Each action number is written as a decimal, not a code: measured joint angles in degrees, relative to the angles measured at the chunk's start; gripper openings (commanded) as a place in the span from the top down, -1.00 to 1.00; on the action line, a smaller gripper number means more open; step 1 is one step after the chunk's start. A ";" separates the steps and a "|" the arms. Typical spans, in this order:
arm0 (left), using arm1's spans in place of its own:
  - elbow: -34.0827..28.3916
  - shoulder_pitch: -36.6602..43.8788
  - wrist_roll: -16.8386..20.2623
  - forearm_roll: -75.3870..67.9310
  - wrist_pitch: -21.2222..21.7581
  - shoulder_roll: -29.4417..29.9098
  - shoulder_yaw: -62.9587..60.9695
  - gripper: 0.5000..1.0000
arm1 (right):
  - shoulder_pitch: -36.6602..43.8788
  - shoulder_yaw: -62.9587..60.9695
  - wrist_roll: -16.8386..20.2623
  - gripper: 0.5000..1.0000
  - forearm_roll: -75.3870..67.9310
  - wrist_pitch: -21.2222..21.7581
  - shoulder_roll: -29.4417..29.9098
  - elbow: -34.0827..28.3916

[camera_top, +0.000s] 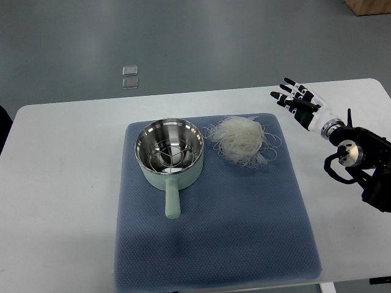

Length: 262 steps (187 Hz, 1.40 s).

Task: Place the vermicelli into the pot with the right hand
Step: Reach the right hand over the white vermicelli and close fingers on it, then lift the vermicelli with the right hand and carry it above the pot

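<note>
You're looking down on a white table (61,183) with rounded corners, filling most of the view. Grey floor (183,36) runs behind it at 12 o'clock. Two small clear squares (129,76) sit on that floor, one just behind the other, around 11 o'clock from the pot. At far 1 o'clock, in the top corner, you get a sliver of a brown box (369,6); can't tell more.

A blue-grey mat (214,244) covers the table's middle, textured, edges slightly rounded. A dark patch shows at the table's left edge, 9 o'clock; unclear what it is.

On the mat's left-rear part stands the pot (169,154): pale green outside, steel inside, upright, with a steel insert visible in the bottom. Its handle points to 6 o'clock, toward you.

The vermicelli (241,140) lies on the mat at 3 o'clock from the pot, just beside it, a loose white nest with stray strands fanning out. None in the pot.

Right hand (297,101) is at 3 o'clock from the vermicelli, over bare table off the mat's right-rear corner. Fingers spread, grasping nothing, clear of the noodles. Its black forearm exits at the right edge.
</note>
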<state>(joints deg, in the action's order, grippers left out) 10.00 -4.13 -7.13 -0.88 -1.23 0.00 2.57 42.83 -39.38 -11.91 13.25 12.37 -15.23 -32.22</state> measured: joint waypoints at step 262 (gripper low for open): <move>-0.25 -0.06 0.00 0.00 -0.09 0.00 -0.02 -1.00 | 23.13 42.10 -7.25 1.00 70.51 0.39 0.91 -3.30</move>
<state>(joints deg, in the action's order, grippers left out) 9.75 -4.19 -7.12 -0.88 -1.33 0.00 2.55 65.96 2.71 -19.16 83.76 12.76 -14.32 -35.52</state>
